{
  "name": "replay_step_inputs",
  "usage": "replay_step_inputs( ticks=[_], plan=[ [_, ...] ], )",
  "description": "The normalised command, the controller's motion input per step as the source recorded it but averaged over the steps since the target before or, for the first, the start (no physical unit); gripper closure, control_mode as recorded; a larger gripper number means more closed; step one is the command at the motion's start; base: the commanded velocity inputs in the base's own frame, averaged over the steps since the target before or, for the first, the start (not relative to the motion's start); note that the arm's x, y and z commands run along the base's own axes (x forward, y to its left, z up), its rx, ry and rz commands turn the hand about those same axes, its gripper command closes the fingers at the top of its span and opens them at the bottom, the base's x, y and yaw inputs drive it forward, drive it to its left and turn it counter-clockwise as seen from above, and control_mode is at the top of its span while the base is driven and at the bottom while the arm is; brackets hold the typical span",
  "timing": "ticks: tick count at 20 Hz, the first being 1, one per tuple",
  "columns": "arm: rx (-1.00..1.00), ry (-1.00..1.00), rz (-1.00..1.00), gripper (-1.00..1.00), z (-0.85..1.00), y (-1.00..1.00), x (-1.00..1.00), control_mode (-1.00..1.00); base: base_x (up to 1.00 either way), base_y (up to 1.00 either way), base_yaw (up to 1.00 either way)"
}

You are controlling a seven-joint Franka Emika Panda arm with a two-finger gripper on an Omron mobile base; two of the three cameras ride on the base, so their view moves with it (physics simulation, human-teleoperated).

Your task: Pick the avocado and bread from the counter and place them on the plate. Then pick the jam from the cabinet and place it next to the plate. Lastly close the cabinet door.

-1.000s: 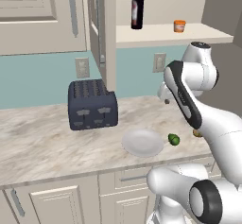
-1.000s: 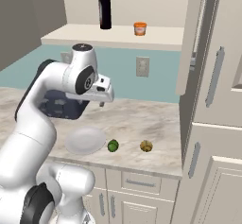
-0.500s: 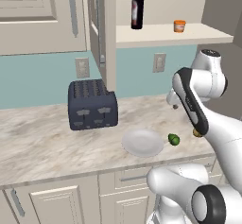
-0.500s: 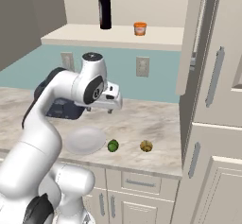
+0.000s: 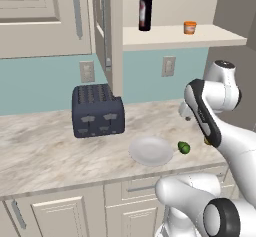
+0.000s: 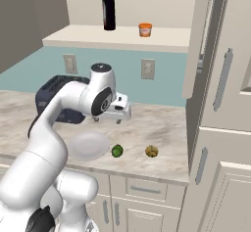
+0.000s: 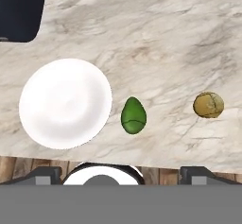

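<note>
The green avocado point(image 7: 133, 116) lies on the marble counter point(image 7: 156, 38) just right of the white plate point(image 7: 65, 104), with the brown bread point(image 7: 208, 105) further right. My gripper point(image 7: 122, 176) hangs open and empty high above the avocado, its fingertips point(image 7: 47, 175) set wide apart. From the base, the gripper point(image 6: 108, 121) hovers above the counter behind the plate point(image 6: 88, 145), avocado point(image 6: 117, 150) and bread point(image 6: 151, 151). The orange jam point(image 5: 189, 27) stands on the open cabinet's shelf point(image 5: 175, 37). My arm partly covers the bread point(image 5: 207, 141) beside the avocado point(image 5: 184, 147) and plate point(image 5: 151, 151).
A dark toaster point(image 5: 97, 111) stands on the counter left of the plate. A tall wine bottle point(image 5: 145, 6) shares the shelf with the jam. The open cabinet door point(image 5: 107, 28) juts out above the toaster. Tall cream cabinets point(image 6: 225, 104) bound the counter's right end.
The arm has swung away from the toaster, carrying the hand to a spot over the avocado. The jaws stay wide open and empty.
</note>
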Motion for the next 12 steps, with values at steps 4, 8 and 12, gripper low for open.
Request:
replay_step_inputs(
  ticks=[4, 8, 12],
  plan=[
    [-0.03, 0.00, 0.00, -1.00, -0.25, -0.04, 0.00, -1.00, 0.00, 0.00, 0.00],
    [-0.02, 0.02, 0.00, -1.00, -0.34, -0.04, 0.05, -1.00, 0.00, 0.00, 0.00],
    [0.00, 0.00, 0.00, -1.00, -0.43, -0.04, 0.03, -1.00, 0.00, 0.00, 0.00]
  ],
)
